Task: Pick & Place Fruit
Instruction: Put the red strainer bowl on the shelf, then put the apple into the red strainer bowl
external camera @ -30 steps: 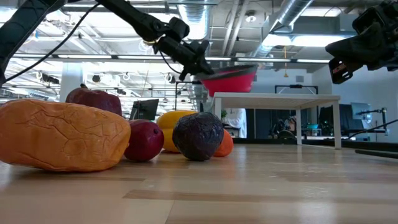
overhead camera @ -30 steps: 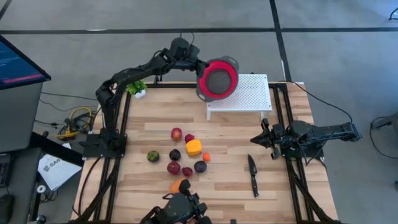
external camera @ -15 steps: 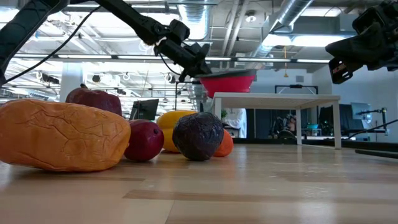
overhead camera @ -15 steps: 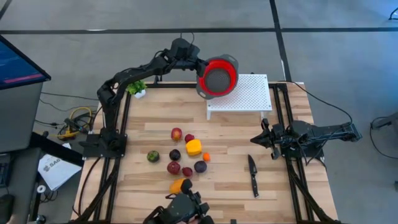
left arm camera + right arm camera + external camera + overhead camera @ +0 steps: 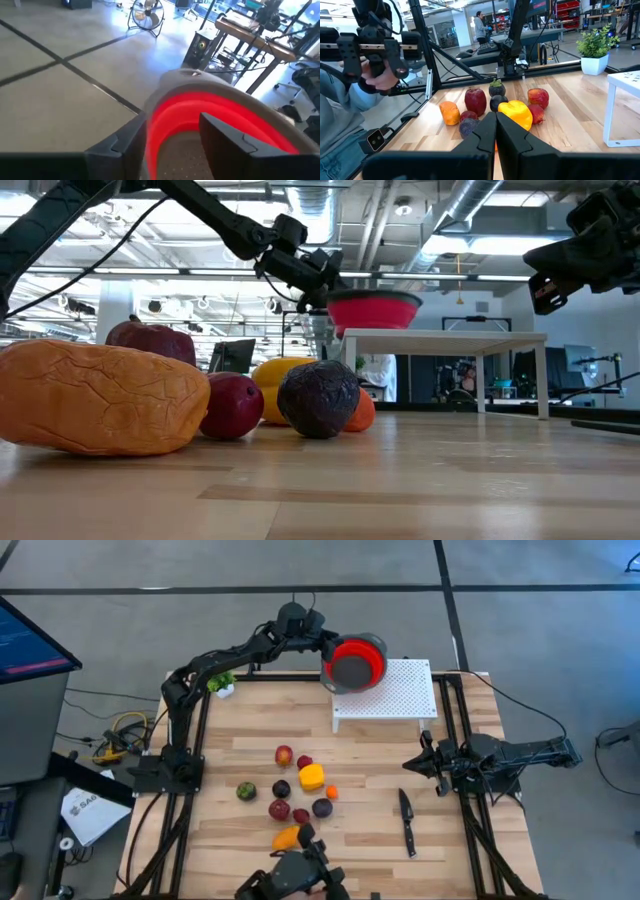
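The fruit lies in a cluster on the wooden table: a yellow piece (image 5: 312,777), a red-yellow one (image 5: 284,755), a green one (image 5: 246,791), an orange one (image 5: 287,837) and several dark red and purple ones (image 5: 322,807). A red bowl with a grey rim (image 5: 357,662) sits upright on the far left corner of a white perforated stand (image 5: 395,695). My left gripper (image 5: 170,120) stands open astride the bowl's rim. My right gripper (image 5: 495,125) is shut and waits above the table's right side, holding nothing. My left gripper comes level from the table's left, one finger (image 5: 220,140) inside the bowl and the other (image 5: 127,142) outside its grey rim (image 5: 150,107). Red wall shows between the inner finger and the rim. Whether the outer finger touches the rim I cannot tell.
A black-handled knife (image 5: 406,820) lies right of the fruit. A small potted plant (image 5: 220,682) stands at the far left corner. A person's hand with a hand-held device (image 5: 292,875) is at the near edge. Bare wood lies between the fruit and the stand.
My left gripper has shifted a little toward the table's right and tipped downward. The bowl, tilted with its mouth up a second ago, has come level and now rests on the stand's corner.
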Tool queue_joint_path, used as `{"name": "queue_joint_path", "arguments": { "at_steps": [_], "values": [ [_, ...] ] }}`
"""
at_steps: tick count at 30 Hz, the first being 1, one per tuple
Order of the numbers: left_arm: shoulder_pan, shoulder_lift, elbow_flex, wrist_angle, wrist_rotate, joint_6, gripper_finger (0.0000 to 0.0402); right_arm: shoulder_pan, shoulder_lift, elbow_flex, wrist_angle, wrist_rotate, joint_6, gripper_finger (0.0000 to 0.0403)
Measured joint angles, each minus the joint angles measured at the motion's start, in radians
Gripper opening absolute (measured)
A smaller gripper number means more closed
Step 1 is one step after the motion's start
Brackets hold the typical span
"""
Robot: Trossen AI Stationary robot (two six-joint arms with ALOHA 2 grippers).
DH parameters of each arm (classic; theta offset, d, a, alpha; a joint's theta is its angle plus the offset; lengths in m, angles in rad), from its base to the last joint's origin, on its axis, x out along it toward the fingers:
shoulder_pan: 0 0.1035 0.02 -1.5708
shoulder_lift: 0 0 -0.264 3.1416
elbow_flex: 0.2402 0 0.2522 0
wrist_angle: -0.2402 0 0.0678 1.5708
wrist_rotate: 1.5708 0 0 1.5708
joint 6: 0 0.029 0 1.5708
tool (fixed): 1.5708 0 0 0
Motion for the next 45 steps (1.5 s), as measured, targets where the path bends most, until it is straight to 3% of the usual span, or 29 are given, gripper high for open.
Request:
{"name": "queue_joint_path", "arguments": {
  "at_steps": [9, 16, 20, 24, 31, 37, 45],
  "values": [
    [0.01, -0.053, -0.002, 0.012, 0.01, 0.147, 0.0217, 0.0, 0.0, 0.0, 0.0, 0.0, 0.0, 0.0006],
    [-0.038, -0.275, -0.044, -0.176, 0.041, 0.393, 0.0209, 0.0, 0.0, 0.0, 0.0, 0.0, 0.0, 0.0006],
    [-0.107, -0.47, -0.211, -0.247, 0.043, 0.52, 0.0197, 0.0, 0.0, 0.0, 0.0, 0.0, 0.0, 0.0006],
    [-0.186, -0.668, -0.432, -0.246, 0.026, 0.53, 0.0187, 0.0, 0.0, 0.0, 0.0, 0.0, 0.0, 0.0006],
    [-0.282, -0.915, -0.801, -0.198, -0.128, 0.369, 0.0182, 0.0, 0.0, 0.0, 0.0, 0.0, 0.0, 0.0006],
    [-0.323, -0.959, -1.026, -0.151, -0.148, 0.232, 0.0205, 0.0, 0.0, 0.0, 0.0, 0.0, 0.0, 0.0006],
    [-0.456, -0.956, -1.132, -0.147, -0.196, 0.252, 0.029, 0.0, 0.0, 0.0, 0.0, 0.0, 0.0, 0.0006]
  ]
}}
